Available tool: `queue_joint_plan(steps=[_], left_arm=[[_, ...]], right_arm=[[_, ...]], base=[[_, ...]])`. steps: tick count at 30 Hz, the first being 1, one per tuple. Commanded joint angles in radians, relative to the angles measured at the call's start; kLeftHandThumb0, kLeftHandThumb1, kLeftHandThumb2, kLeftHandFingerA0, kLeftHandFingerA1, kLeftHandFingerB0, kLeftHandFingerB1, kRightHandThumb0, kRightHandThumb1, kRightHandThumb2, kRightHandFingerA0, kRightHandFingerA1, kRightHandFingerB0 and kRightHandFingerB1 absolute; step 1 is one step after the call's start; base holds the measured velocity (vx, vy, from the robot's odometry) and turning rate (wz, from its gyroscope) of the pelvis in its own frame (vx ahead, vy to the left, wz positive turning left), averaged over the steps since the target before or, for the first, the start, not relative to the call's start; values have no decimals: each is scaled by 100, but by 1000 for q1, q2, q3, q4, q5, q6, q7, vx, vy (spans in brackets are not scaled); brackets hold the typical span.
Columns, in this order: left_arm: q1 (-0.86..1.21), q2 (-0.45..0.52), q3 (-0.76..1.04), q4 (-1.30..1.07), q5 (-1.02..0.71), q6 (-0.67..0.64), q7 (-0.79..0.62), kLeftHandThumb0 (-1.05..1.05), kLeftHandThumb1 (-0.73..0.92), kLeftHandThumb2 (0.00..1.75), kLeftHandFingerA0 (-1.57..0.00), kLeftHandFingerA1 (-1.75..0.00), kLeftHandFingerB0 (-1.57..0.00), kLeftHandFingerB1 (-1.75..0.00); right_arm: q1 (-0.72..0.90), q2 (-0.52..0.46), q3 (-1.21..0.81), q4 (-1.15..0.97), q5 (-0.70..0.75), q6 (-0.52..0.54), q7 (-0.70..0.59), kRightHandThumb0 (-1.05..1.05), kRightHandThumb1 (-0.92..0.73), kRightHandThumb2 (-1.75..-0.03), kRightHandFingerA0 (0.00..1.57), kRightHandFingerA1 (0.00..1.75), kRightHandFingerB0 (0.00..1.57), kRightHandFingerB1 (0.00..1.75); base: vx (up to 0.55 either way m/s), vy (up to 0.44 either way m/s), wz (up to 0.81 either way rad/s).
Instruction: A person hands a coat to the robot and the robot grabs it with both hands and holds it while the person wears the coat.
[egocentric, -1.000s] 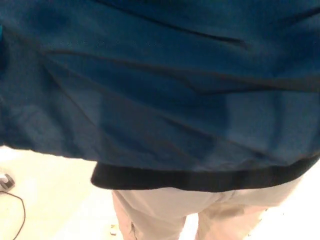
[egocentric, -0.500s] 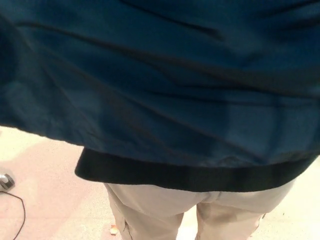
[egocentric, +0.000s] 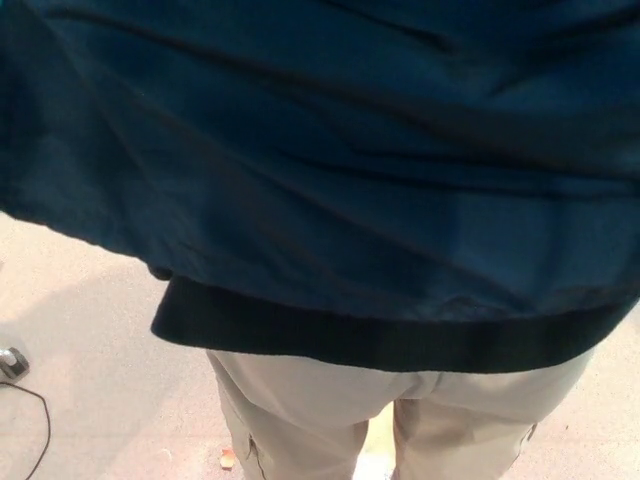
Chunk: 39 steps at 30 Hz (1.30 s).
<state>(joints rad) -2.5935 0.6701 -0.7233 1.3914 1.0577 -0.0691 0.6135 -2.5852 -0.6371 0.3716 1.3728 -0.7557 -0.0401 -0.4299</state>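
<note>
Blue coat across view, over khaki trousers

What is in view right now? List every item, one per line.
coat: one, dark blue, fills the upper picture, hanging in folds.
hem band: one, black, along the coat's lower edge.
cable: one, thin and black, on the floor at bottom left.
small grey object: one, at the left edge by the cable; too little shows to identify.
small orange scrap: one, on the floor near the bottom.
floor: pale, lower left.
person's legs: beige trousers, below the hem.
No robot hand is in view.
</note>
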Motion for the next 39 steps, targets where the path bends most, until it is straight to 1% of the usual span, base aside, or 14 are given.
queue_joint_plan(steps=[1,24,25,26,27,28,29,32,35,36,37,39], left_arm=[[-10,-1,0,-3,11,23,3,-52,54,94,-117,-141,-73,-112],[31,14,-1,-4,10,19,4,-52,54,94,-117,-141,-73,-112],[227,137,147,-185,-125,-96,91,-5,30,84,-52,-60,-53,-60],[472,290,335,-413,-293,-240,198,-5,30,84,-52,-60,-53,-60],[451,323,331,-391,-353,-241,-188,-13,79,116,0,-44,0,-42],[582,345,400,-553,-389,-210,-174,-7,55,98,-23,-48,-26,-49],[664,355,450,-654,-399,-194,-102,-7,55,98,-23,-48,-26,-49],[781,375,519,-764,-417,-178,-118,-7,56,99,-21,-48,-24,-48],[945,397,601,-915,-425,-169,-107,-4,56,99,-21,-47,-24,-48],[978,396,618,-951,-424,-158,-110,-10,73,61,-39,-33,-39,-33],[1053,397,654,-1022,-425,-147,-113,-2,60,100,-18,-45,-21,-46],[1143,395,700,-1101,-431,-142,-118,-2,60,100,-17,-45,-20,-46]], right_arm=[[-15,-6,-4,-9,0,12,-28,-43,-66,-66,90,167,70,143],[28,17,-14,-9,11,11,-27,-43,-66,-66,90,167,70,143],[30,19,-14,-10,11,11,-27,-43,-66,-66,90,167,70,143],[31,20,-14,-10,11,11,-26,-43,-66,-66,90,167,70,143],[35,21,-15,-10,12,11,-26,-43,-66,-66,90,167,70,143],[36,23,-14,-10,12,11,-26,-43,-66,-66,90,167,70,143],[35,24,-14,-10,12,11,-26,-43,-66,-66,90,167,70,143],[43,28,-15,-10,15,11,-25,-43,-66,-66,90,167,70,143],[46,31,-15,-10,18,11,-25,-43,-66,-66,90,167,70,143],[48,31,-16,-10,18,11,-25,-43,-66,-66,90,167,70,143],[53,31,-16,-10,19,12,-25,-43,-66,-66,90,167,70,143],[59,30,-17,-10,21,12,-25,-43,-66,-66,90,167,70,143]], base=[[0,0,0],[0,0,0],[0,0,0],[0,0,0],[0,0,0],[0,0,0],[0,0,0],[0,0,0],[0,0,0],[0,0,0],[0,0,0],[0,0,0]])
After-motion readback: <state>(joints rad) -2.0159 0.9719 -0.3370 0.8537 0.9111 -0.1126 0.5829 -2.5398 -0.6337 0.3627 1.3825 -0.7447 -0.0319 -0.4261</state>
